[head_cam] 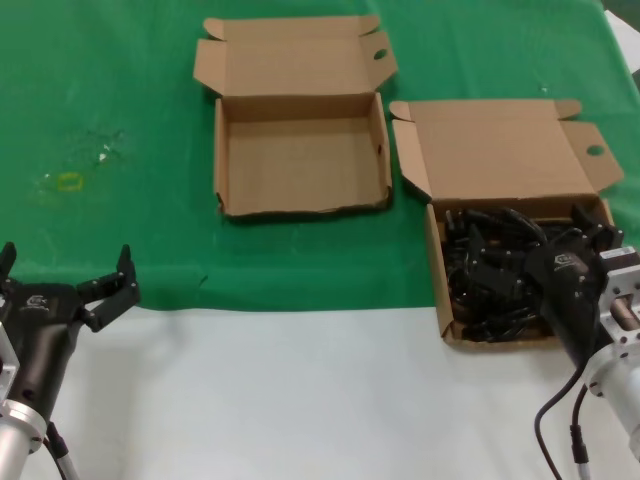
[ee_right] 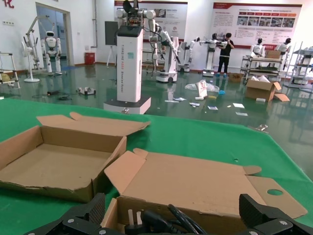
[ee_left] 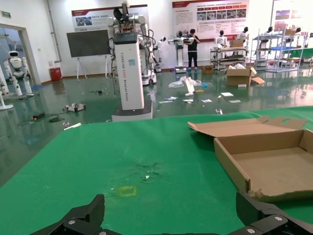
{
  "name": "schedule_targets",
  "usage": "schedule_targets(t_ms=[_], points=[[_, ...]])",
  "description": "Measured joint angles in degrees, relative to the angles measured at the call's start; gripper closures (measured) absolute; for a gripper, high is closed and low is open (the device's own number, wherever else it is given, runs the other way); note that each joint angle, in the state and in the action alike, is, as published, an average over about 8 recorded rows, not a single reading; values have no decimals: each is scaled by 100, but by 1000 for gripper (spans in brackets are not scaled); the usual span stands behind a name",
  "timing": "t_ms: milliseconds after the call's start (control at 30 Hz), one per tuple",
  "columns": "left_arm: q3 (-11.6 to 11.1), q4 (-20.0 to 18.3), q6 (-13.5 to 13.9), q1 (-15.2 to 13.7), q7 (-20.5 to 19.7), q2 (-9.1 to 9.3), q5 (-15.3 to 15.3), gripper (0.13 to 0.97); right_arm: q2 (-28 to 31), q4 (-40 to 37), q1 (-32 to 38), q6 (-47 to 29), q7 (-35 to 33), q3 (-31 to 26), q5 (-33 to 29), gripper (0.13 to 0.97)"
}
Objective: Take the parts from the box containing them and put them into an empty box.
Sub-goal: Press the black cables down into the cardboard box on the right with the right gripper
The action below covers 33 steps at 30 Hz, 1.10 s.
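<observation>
The empty box (head_cam: 222, 160) lies open on the green cloth at the back centre; it also shows in the left wrist view (ee_left: 230, 164) and the right wrist view (ee_right: 63, 166). The box with the parts (head_cam: 437, 280) lies open at the right, its lid (ee_right: 195, 181) folded back. Several black power cords (head_cam: 490, 285) fill it in a tangle; a plug with two pins (ee_right: 122, 223) shows by one wall. My right gripper (head_cam: 535, 245) hangs open just over the cords (ee_right: 172, 208), holding nothing. My left gripper (head_cam: 65, 262) is open and empty at the front left, above the cloth's edge (ee_left: 171, 208).
A green cloth (head_cam: 120, 80) covers the back of the table; the front strip (head_cam: 300, 390) is white. A small yellow mark (head_cam: 70, 181) and some scuffs sit on the cloth at the left. The two boxes stand a narrow gap apart.
</observation>
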Motion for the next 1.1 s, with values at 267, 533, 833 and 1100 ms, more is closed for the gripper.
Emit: schedule_targets(t_ms=[267, 533, 833, 1100], points=[[0, 0, 0, 0, 0, 0, 0, 201, -1, 1, 0, 0, 0, -3, 0, 129], [0, 0, 0, 0, 0, 0, 0, 309, 24, 58, 31, -9, 4, -153, -17, 129], [0, 0, 0, 0, 0, 0, 1, 441, 561, 173, 135, 59, 174, -528, 92, 129], [0, 0, 0, 0, 0, 0, 1, 638, 1978, 378, 477, -273, 848, -1300, 316, 129]])
